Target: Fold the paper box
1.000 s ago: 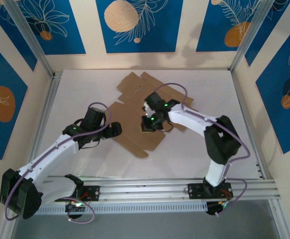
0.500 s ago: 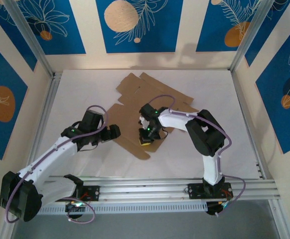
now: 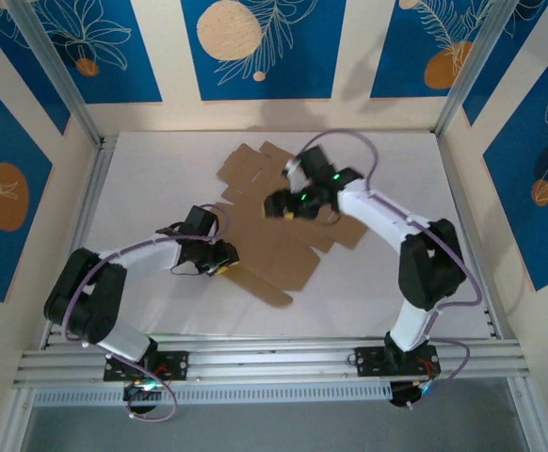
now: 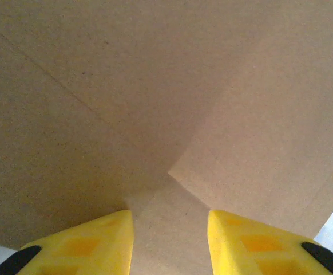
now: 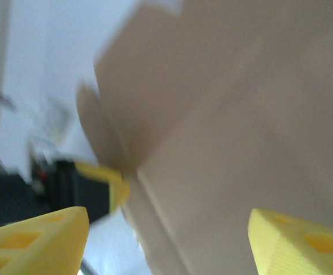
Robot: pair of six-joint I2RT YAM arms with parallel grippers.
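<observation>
**One claw at the cardboard, one above it, neither one clamped**

From the overhead camera I have the paper box [image 3: 274, 240] lying unfolded and mostly flat in the middle of the white desk [image 3: 161, 179]. Its long body runs from about 11 o'clock to 5 o'clock, and loose flaps fan out toward 12 and 3.

My left claw [image 3: 222, 261] sits low at the sheet's 8 o'clock edge. On the left wrist camera the claw [image 4: 167, 220] has its yellow fingers [image 4: 92, 240] parted by a moderate gap. Brown board [image 4: 155, 103] shows face-on in the gap and beyond it, with a flap corner lying over the main panel; I see nothing pinched.

My right claw [image 3: 283, 203] hovers over the box just toward 12 o'clock from its centre. The right wrist picture is blurred, but there the claw [image 5: 169, 220] stands spread wide, one finger [image 5: 40, 240] in each lower corner. The cardboard [image 5: 241, 132] lies beyond the fingers, not clasped.
</observation>
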